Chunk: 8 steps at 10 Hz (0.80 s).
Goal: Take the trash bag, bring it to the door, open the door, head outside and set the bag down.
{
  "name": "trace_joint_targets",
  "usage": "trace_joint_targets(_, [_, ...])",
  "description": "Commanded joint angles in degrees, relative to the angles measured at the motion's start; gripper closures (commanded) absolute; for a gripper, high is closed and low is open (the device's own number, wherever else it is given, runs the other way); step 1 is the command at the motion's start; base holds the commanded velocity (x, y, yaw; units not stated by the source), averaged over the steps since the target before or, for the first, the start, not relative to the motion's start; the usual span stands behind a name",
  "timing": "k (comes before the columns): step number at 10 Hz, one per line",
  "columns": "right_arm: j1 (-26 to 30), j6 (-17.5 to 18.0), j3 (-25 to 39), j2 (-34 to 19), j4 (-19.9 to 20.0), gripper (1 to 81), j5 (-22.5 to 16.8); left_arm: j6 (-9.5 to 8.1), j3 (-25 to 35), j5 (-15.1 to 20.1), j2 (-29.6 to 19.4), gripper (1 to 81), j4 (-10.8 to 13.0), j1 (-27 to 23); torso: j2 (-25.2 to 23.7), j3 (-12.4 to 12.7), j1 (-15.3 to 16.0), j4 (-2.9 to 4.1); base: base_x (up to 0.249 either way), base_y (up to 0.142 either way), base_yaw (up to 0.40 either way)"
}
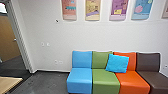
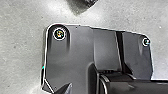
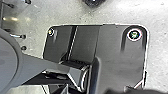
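Faces a white wall [image 1: 50,32] over a grey floor [image 1: 50,81]. Sees joined seats [image 1: 105,80] along it in blue, green, orange and brown, and at the left, past a frame [image 1: 21,42], a wooden door [image 1: 8,37]. Has posters [image 1: 92,10] hanging above the seats and the corner of a table [image 1: 10,83] near the door. Finds a blue cushion [image 1: 117,63] propped against the green and orange backs. Catches a dark shape [image 2: 81,6] in each wrist view, too unclear to name. Cannot place the bag. Cannot tell the left gripper's or right gripper's state: spread, pressed together or pinching something.
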Motion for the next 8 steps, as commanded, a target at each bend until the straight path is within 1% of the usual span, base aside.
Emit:
trace_joint_targets(1, [4.49, 0.17, 6.09, -5.96, 3.03, 1.0, -3.17, 0.29, 1.54, 3.65, -1.00, 1.0, -0.67, -3.88, -5.47, -4.50, 3.54, 0.00, 0.000, 0.000, 0.000])
trace_joint_targets(2, [4.84, 0.25, 8.20, -7.45, 3.29, 1.0, -3.09, 0.29, 1.63, 3.74, -1.18, 1.0, -0.76, -4.15, -7.44, -5.50, 4.76, 0.00, 0.000, 0.000, 0.000])
trace_joint_targets(3, [5.28, 0.25, 9.09, -8.07, 3.99, 1.0, -3.17, 0.29, 1.72, 3.74, -1.44, 1.0, -1.19, -4.32, -8.92, -6.10, 5.68, -0.02, 0.000, 0.000, 0.000])
trace_joint_targets(4, [5.63, 0.17, 9.17, -8.16, 4.17, 1.0, -3.18, 0.29, 1.80, 4.17, -1.62, 1.0, -1.55, -4.50, -10.47, -7.46, 6.67, -0.02, 0.000, 0.000, 0.000])
trace_joint_targets(6, [6.07, 0.34, 9.44, -8.69, 4.35, 1.0, -3.26, 0.29, 2.42, 4.35, -1.88, 1.0, -1.64, -4.93, -14.52, -11.26, 9.22, -0.02, 0.000, 0.000, 0.000])
trace_joint_targets(7, [6.51, 0.35, 10.05, -9.65, 5.48, 1.0, -3.44, 0.29, 2.77, 4.44, -2.23, 1.0, -1.99, -5.46, -16.62, -13.25, 10.56, -0.02, 0.000, 0.000, 0.000])
trace_joint_targets(8, [7.20, 0.34, 10.93, -10.62, 6.02, 1.0, -3.53, 0.21, 3.21, 5.31, -2.67, 1.0, -2.60, -6.42, -18.70, -15.23, 11.87, -0.02, 0.000, 0.000, 0.000])
